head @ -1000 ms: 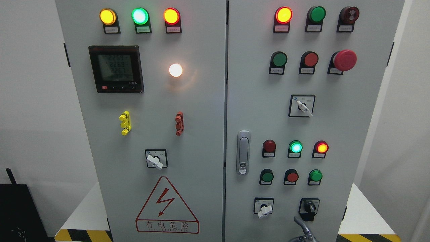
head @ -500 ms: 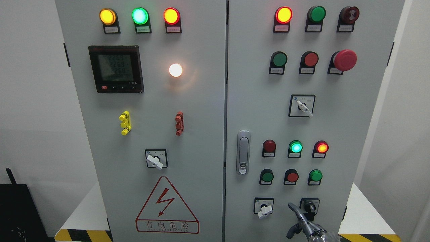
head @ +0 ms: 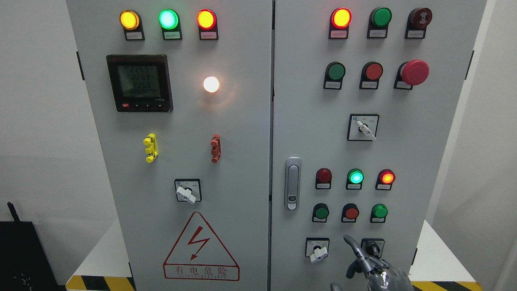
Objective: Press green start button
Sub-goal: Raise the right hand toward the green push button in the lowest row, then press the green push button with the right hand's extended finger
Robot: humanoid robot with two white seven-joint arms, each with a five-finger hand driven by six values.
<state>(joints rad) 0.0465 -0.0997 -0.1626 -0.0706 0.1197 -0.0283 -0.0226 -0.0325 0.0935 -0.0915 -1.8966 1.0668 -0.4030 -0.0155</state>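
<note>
Round green button [head: 322, 211], apparently unlit

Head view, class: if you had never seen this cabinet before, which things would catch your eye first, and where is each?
The glowing white lamp on the left door, right of the dark meter display, stands out first. Next comes the big red mushroom button at the upper right of the right door, then the red lightning warning triangle low on the left door. At the bottom right, the robot's right hand points one finger up below the lower row of buttons.
</note>
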